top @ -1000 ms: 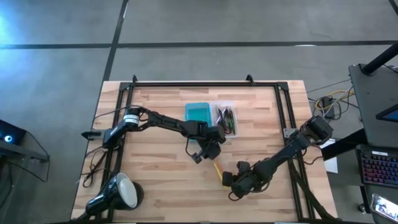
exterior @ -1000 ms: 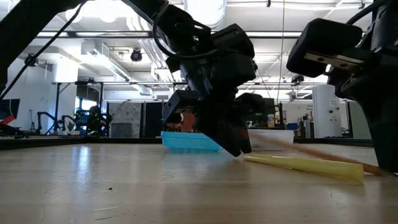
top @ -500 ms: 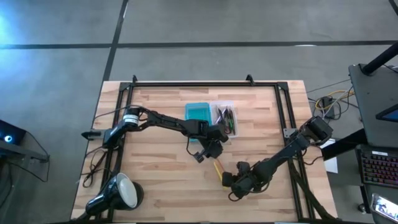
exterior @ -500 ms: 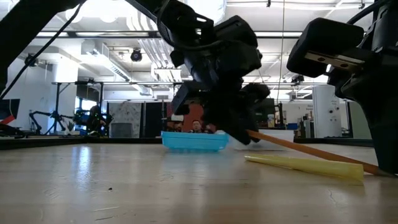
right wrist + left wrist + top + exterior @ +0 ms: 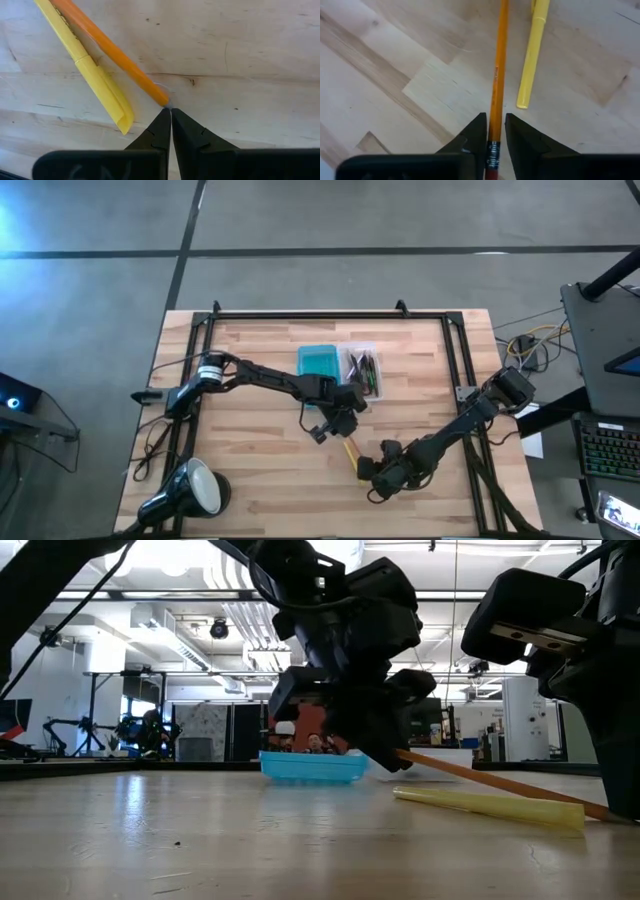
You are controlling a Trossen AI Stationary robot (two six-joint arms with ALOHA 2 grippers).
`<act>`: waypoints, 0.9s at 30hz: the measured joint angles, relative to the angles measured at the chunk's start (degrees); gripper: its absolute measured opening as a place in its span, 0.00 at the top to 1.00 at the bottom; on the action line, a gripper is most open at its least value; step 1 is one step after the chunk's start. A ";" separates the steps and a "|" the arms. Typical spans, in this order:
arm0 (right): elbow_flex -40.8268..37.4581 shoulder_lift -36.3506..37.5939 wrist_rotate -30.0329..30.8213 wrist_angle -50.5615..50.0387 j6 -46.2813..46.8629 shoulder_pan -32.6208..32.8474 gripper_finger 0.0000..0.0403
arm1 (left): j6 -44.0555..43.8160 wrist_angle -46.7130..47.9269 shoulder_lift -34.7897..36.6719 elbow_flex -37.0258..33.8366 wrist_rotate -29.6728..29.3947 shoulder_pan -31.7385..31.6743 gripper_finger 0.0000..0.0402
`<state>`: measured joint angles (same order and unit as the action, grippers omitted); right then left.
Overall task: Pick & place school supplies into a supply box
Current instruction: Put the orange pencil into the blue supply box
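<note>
Orange pencil (image 5: pixel 498 75): lay slanted just beside the yellow pen (image 5: pixel 532 55), near the supply box (image 5: pixel 340 366), one end raised.
Left gripper (image 5: pixel 492 131): was closing around that raised end.
Right gripper (image 5: pixel 170 119): pinched together, at the pencil's tip.

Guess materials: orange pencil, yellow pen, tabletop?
Orange pencil: likely painted wood, glossy, with a dark printed band near the left gripper.
Yellow pen: looks like smooth moulded plastic.
Tabletop: pale wood planks, with visible grain and joints.
</note>
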<state>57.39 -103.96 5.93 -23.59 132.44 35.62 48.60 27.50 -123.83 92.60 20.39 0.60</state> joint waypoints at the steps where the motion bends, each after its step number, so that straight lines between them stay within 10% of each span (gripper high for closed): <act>1: 0.00 0.00 0.00 0.00 -0.01 0.00 0.98 | 0.38 -0.06 0.00 0.02 -0.27 -0.02 0.89; 18: 4.24 4.25 3.48 -12.27 -3.65 1.76 0.98 | 1.03 -0.02 0.09 0.40 -7.70 -0.16 0.98; 27: 14.55 8.86 4.78 -48.74 0.43 4.63 0.98 | -29.54 7.21 4.57 4.15 -9.99 -2.90 0.98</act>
<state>71.93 -95.11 10.72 -72.33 132.87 40.25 19.06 34.71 -119.26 96.74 10.40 -2.30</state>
